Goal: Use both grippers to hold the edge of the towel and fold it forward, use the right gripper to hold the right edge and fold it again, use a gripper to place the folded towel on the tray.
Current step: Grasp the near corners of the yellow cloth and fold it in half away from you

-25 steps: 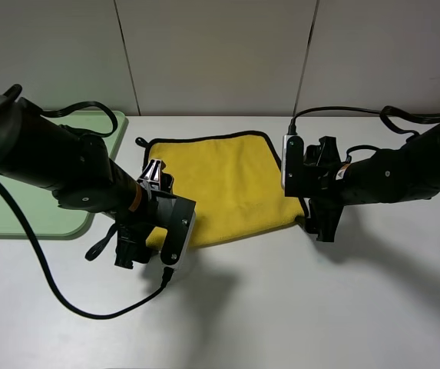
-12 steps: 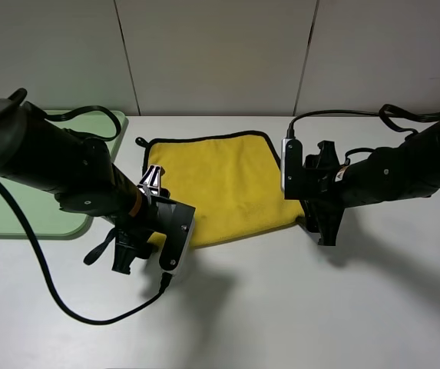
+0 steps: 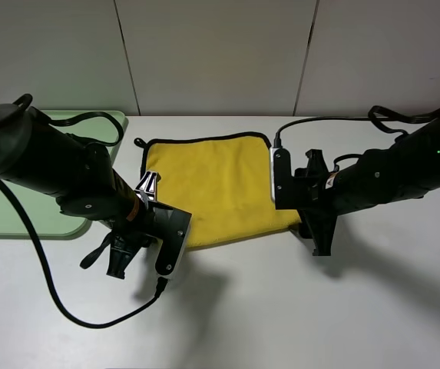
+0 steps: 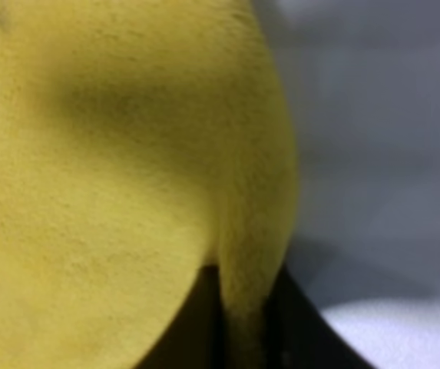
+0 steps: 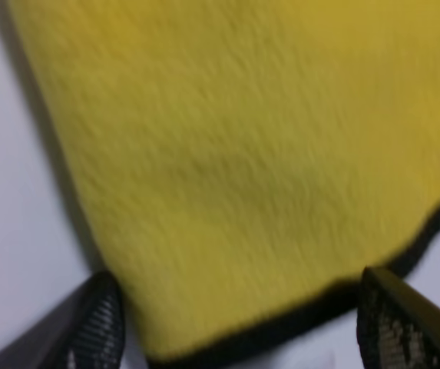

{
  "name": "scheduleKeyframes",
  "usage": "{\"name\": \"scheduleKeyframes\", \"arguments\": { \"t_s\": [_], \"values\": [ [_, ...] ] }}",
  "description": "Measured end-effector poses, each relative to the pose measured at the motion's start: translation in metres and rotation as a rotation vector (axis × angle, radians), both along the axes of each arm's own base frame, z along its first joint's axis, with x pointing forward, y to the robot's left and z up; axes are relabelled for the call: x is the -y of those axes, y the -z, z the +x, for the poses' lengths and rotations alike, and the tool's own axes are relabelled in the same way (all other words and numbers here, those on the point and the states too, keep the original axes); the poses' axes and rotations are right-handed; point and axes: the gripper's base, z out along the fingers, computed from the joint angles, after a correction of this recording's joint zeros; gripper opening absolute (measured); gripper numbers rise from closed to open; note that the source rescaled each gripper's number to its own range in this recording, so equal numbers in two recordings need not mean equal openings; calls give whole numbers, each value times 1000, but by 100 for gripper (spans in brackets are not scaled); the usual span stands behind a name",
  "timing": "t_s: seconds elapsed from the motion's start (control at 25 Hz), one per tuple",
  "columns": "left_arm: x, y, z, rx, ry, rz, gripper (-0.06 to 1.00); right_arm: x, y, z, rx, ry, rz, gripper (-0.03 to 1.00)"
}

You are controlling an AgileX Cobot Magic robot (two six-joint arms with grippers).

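**Yellow towel folded in half, near corners at both claws**

The towel [image 3: 220,181], bright yellow and fluffy with a black-trimmed edge [image 3: 204,138], lies folded once, reaching away from both grippers. A fold at its near left corner is pinched in the left gripper [image 4: 243,323]. Its near right corner sits between the parted fingers of the right gripper [image 5: 243,330]. The pale green tray [image 3: 20,219] lies out beyond the left gripper, apart from the towel.

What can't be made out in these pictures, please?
- Exterior high: tray cut off by the left edge, partly covered by the left arm.
- Exterior high: left gripper hides a near corner of the towel.
- Left wrist: close blur, no trim discernible.
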Motion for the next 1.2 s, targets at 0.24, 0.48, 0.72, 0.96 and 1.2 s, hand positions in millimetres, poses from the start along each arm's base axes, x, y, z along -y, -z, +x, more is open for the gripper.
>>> {"name": "scheduleKeyframes", "arguments": {
  "t_s": [0.24,0.48,0.72,0.96,1.2],
  "values": [
    [0,0,0,0,0,0,0,-25,0,-15,-13,-78,8,71],
    [-1,0,0,0,3,10,0,-25,0,-15,-26,-39,29,71],
    [-4,1,-1,-9,-7,40,0,-25,1,-15,-27,-34,32,71],
    [-4,1,-1,-11,-12,45,0,-25,1,-15,-28,-33,33,71],
    [-4,1,-1,-12,-13,46,0,-25,1,-15,-29,-30,33,70]
  ]
}}
